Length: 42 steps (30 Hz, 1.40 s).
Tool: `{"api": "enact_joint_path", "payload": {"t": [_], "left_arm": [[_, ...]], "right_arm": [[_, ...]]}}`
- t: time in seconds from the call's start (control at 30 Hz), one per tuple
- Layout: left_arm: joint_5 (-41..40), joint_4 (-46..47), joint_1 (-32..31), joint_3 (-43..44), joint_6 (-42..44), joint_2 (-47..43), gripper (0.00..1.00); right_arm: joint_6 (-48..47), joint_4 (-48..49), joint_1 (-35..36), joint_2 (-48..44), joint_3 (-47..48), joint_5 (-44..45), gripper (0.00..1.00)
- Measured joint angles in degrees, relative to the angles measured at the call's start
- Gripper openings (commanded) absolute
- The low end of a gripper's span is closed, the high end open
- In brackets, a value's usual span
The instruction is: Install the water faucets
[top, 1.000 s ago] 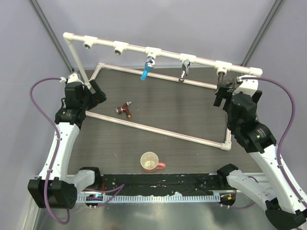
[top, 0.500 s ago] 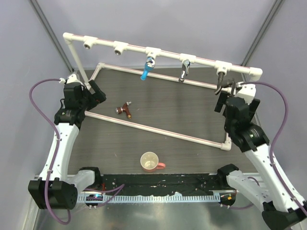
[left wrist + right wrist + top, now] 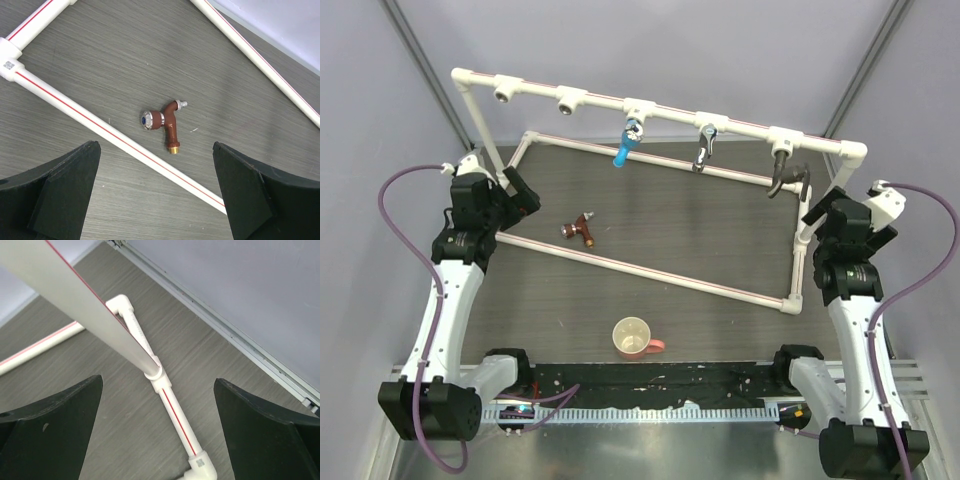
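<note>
1. Dark wood-grain table (image 3: 650, 250) fills the workspace. Nearest the arm bases stands a pale cup (image 3: 633, 337), well apart from everything else and no part of this step.
2. On either flank, both arms hang clear. The left gripper (image 3: 518, 192) has its fingers spread wide with nothing between them. The right gripper (image 3: 817, 212) is likewise spread and empty, off by the right corner of the white pipe frame (image 3: 700, 285).
3. Just beyond the frame's near pipe lies the copper faucet (image 3: 164, 123), flat on its side on the table, touching nothing. Its blue-capped handle points left and its brass threaded end points toward that pipe.
4. Judged from this, the step in hand is the pick-up, and the left arm is best placed for it. To do it well:
   - come down over the near pipe, not across it;
   - close on the reddish body, leaving the brass thread free;
   - grip squarely, since the curved body looks likely to roll or twist.
5. Farthest back, the raised rail (image 3: 740, 125) already carries the blue faucet (image 3: 625, 147), the chrome faucet (image 3: 704, 150) and the dark faucet (image 3: 782, 168).
6. Two tee sockets (image 3: 504, 94) at the rail's left end look open. Either would probably suit; line up the thread before turning.
</note>
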Motion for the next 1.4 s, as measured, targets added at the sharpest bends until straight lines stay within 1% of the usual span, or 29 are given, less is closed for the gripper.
{"api": "enact_joint_path", "payload": {"t": [0.2, 0.37, 0.57, 1.0, 1.27, 1.4], "left_arm": [[0.0, 0.0, 0.0, -0.02, 0.0, -0.48, 1.0], [-0.28, 0.02, 0.0, -0.44, 0.02, -1.86, 1.0], [-0.63, 0.15, 0.0, -0.59, 0.02, -2.23, 1.0], [-0.04, 0.33, 0.0, -1.05, -0.22, -2.21, 1.0], [1.55, 0.37, 0.0, -1.05, -0.76, -0.17, 1.0], [2.6, 0.35, 0.0, -1.05, -1.29, 0.74, 1.0]], "right_arm": [[-1.09, 7.04, -2.93, 2.99, 0.0, -1.95, 1.0], [-3.63, 13.42, -5.73, 7.5, -0.24, -5.7, 0.99], [-9.66, 17.55, -6.62, 10.58, -0.02, -7.87, 1.0], [-23.19, 24.0, -7.34, 17.35, 4.37, -6.23, 1.0], [-24.13, 26.73, -12.44, 23.32, 8.07, -11.13, 1.0], [-21.7, 24.7, -14.38, 23.89, 9.51, -14.84, 1.0]]}}
